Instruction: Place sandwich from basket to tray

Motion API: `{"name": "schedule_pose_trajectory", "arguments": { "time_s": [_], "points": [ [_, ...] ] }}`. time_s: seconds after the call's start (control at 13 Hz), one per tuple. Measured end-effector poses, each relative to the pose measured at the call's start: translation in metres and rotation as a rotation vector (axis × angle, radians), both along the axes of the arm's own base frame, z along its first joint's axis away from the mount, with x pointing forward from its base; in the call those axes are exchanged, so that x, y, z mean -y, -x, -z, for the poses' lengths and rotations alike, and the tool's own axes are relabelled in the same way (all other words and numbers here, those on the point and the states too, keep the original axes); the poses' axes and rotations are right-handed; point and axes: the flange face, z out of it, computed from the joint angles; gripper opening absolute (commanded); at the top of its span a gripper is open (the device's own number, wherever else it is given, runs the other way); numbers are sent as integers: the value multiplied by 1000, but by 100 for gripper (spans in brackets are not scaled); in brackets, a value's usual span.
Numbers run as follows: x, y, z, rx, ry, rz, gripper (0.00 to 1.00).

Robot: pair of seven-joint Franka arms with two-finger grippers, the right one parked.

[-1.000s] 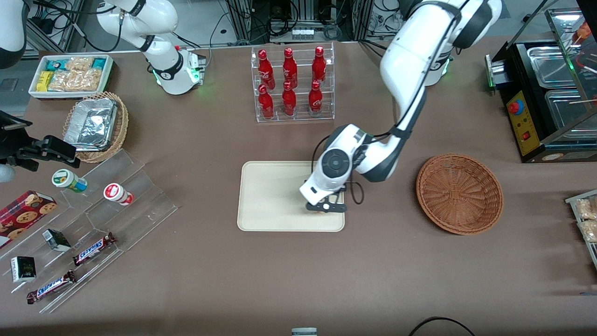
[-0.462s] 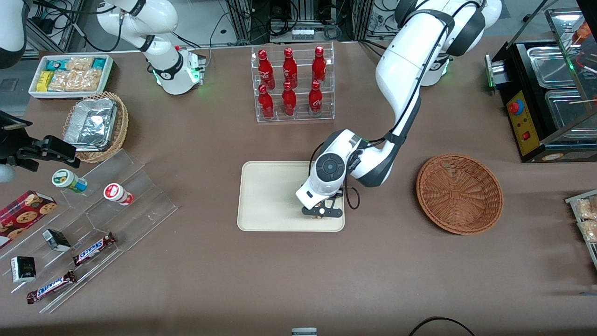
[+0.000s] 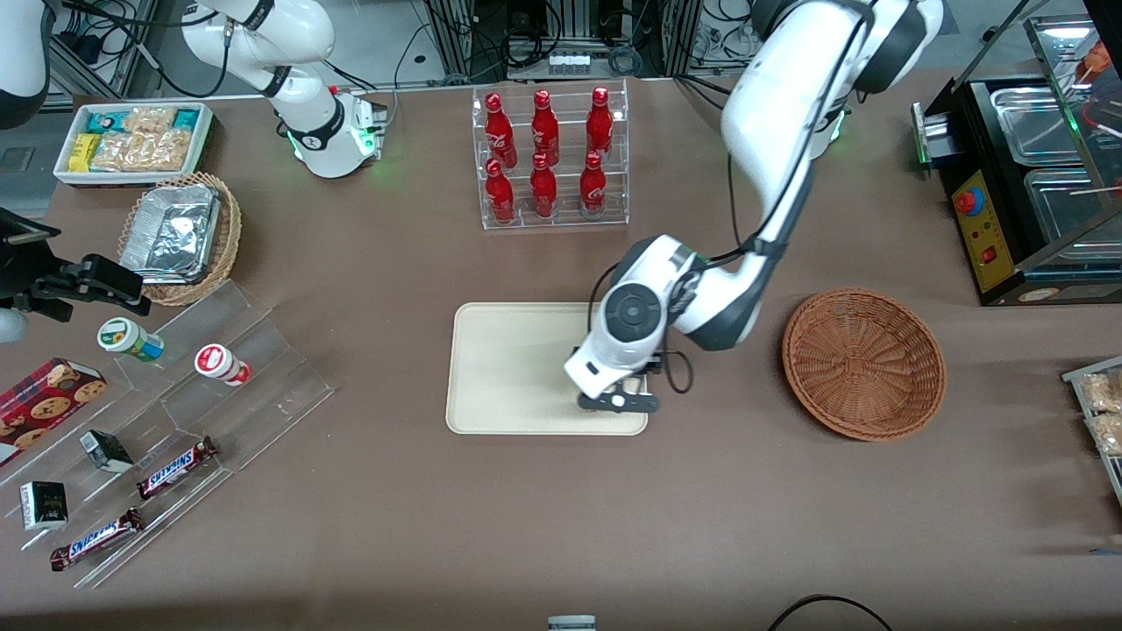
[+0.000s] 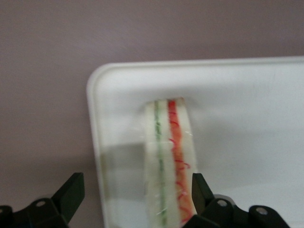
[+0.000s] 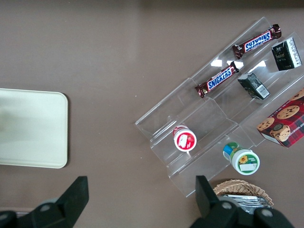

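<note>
Jaws spread wide, my gripper (image 4: 135, 199) hovers over the pale triangular bread sandwich (image 4: 169, 161) resting in a corner of the flat cream rectangular tray (image 4: 247, 95); I judge it light, soft, best pinched gently across its flat faces.

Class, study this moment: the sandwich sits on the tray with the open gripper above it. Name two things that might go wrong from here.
1. The sandwich lies close to the tray corner rim; a nudge might push it off.
2. One finger of the open gripper hangs above the edge of the bread, so coming down might press or tip it.
</note>
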Motion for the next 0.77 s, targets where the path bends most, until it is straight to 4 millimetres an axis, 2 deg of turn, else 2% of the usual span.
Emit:
{"name": "schedule_pose_trajectory", "arguments": {
  "time_s": [0.23, 0.31, 0.54, 0.77],
  "points": [
    [-114, -35, -115, 3, -19, -144, 100],
    [-147, -39, -142, 19, -16, -184, 100],
    [-229, -33, -184, 33, -26, -250, 100],
    [-326, -17, -233, 14, -33, -215, 100]
  ]
}}
